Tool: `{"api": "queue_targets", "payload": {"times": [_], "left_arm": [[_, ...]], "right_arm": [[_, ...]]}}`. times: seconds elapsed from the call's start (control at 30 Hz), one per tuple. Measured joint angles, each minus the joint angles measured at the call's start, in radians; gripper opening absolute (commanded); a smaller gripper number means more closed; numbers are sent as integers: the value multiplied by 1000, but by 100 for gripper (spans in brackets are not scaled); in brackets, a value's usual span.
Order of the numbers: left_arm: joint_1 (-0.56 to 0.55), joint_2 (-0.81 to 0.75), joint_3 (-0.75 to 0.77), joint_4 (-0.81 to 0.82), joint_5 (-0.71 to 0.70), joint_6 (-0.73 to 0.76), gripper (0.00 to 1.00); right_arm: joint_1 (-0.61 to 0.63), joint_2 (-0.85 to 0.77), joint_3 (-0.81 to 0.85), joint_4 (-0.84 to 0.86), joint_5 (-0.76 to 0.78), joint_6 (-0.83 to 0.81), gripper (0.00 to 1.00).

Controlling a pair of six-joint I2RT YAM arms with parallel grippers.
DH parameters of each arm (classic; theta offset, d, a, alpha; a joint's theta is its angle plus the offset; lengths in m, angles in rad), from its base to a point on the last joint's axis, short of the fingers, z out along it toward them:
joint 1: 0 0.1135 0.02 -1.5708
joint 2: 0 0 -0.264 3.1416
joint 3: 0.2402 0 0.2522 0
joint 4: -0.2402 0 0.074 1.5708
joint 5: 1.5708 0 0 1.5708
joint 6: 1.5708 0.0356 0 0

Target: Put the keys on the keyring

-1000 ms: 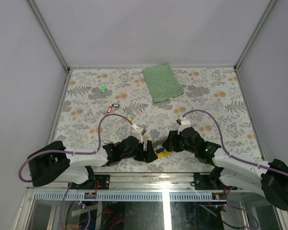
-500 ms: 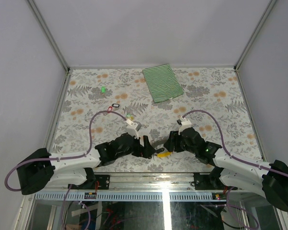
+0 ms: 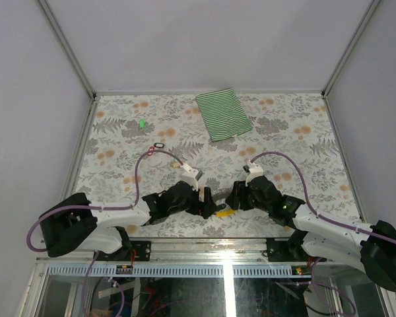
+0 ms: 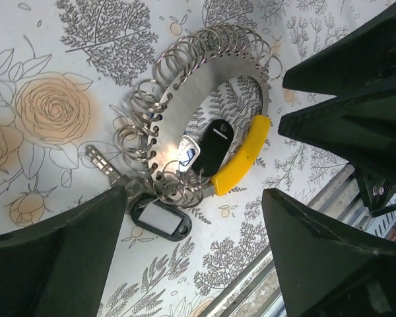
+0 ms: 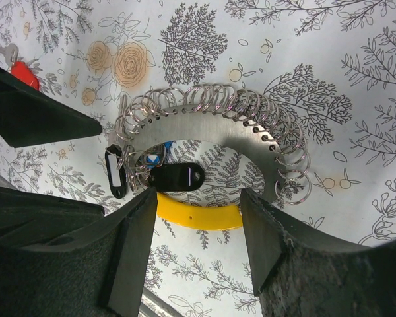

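**A:** Where's the keyring?

**B:** The keyring (image 4: 185, 99) lies flat on the flowered desk (image 4: 46, 39), close to the front edge and between the two arms. It's a metal band hung with many small split rings and closed by a yellow segment (image 4: 241, 158).

**A:** And the left gripper?

**B:** The left gripper (image 4: 195, 193) is spread wide and grasps nothing. The near side of the keyring sits in the gap between its fingers (image 4: 53, 264). A windowed black tag (image 4: 160, 221) with its key (image 4: 102, 162) lies just beside one finger, at the rim of the keyring.

**A:** The right gripper?

**B:** The right gripper (image 5: 199, 198) faces it from the other side with its fingers apart. The yellow segment shows between them, and I can't tell whether a tip touches the band.

**A:** Other tags?

**B:** A solid black tag (image 5: 177, 177) lies inside the loop and a red tag (image 5: 23, 74) near it, outside. A green tag (image 3: 142, 123) lies well apart, farther back on the left.
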Motion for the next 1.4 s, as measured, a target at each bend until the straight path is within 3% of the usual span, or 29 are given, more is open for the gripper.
{"api": "queue_targets", "payload": {"times": [0.77,1.4], "left_arm": [[-6,104,47,39,49,25,85],[-138,-28,37,-31,-4,-31,87]], "right_arm": [[0,0,0,-5,-1,0,60],[0,-32,0,-17,0,-1,60]]}}
